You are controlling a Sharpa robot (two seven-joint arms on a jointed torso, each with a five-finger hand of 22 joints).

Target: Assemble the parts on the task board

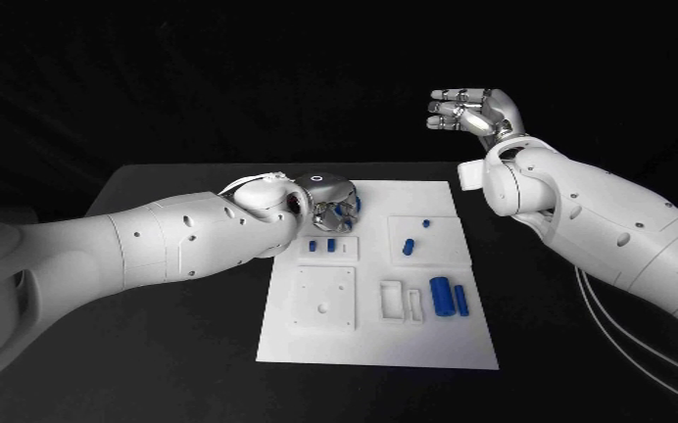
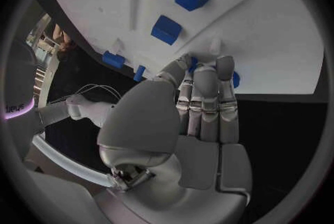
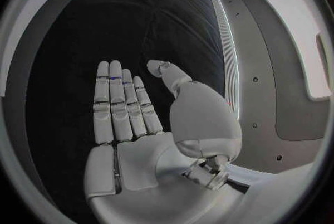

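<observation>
2 hands differ: the left hand (image 1: 328, 210) is over the white board's (image 1: 424, 345) far-left corner, fingers (image 2: 207, 93) pressed together around a blue part (image 2: 235, 79). Keep the pinch steady and lower squarely. The right hand (image 1: 473, 110) hovers part open, empty.

This looks like a robotics lab or test cell, not a home or a shop. A black table (image 1: 169, 364) stands against a black backdrop (image 1: 212, 51) that shuts out everything behind it, the way a filming or recording bench is dressed. On the table lies a white task board (image 1: 381, 340) with shallow machined pockets and small blue parts (image 1: 442, 296) set out in them, a practice fixture more than a real product. The right wrist view shows a curved white panel of the robot's own body, with a thin light strip (image 3: 228, 51), in front of the dark cloth. Thin cables (image 1: 607, 330) hang beside the table.
</observation>
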